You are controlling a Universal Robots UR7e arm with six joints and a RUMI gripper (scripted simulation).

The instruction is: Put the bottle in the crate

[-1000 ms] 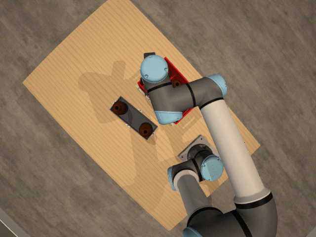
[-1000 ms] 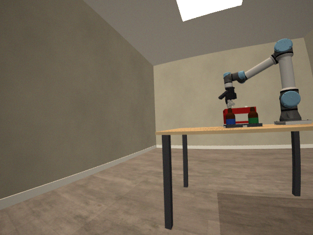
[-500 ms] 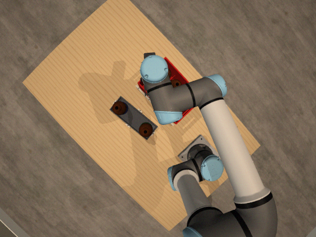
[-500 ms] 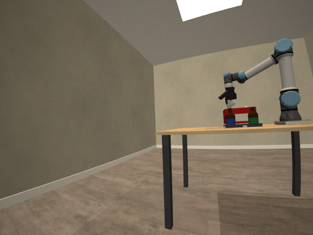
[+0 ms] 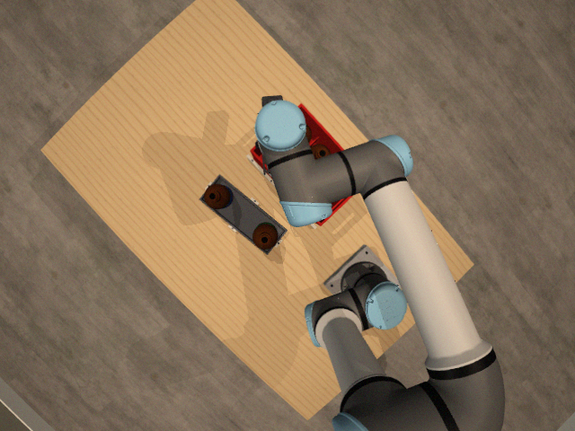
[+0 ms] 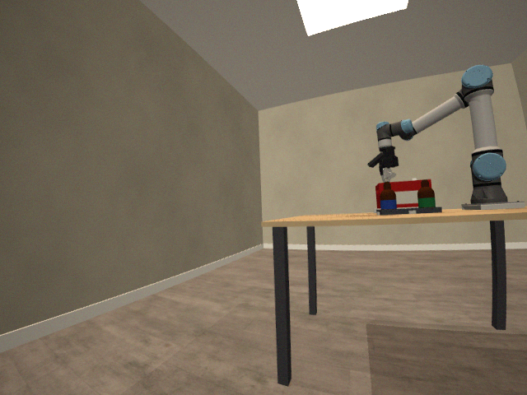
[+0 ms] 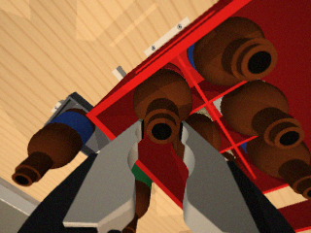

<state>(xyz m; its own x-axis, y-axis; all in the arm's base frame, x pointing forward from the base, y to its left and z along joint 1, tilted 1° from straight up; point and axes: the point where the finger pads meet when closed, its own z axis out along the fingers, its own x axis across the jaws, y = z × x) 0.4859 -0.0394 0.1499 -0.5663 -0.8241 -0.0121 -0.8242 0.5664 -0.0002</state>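
Gray fingers grip the brown bottle's neck [image 7: 160, 118] between them.

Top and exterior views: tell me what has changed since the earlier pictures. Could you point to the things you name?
Nothing visibly changed. The arm [image 5: 427, 278] [image 6: 442, 113], the crate [image 5: 324, 132] [image 6: 402, 186] [image 7: 131, 92], the tray [image 5: 243, 215] [image 6: 408, 209] [image 7: 99, 133] and its blue-labelled bottle [image 5: 216, 196] [image 6: 387, 197] [image 7: 55, 146] and green-labelled bottle [image 5: 265, 235] [image 6: 426, 196] [image 7: 142, 184] stayed as they were. The wrist view has no earlier picture, so whether the grip on the bottle in the crate [image 7: 162, 94] changed, I cannot tell.
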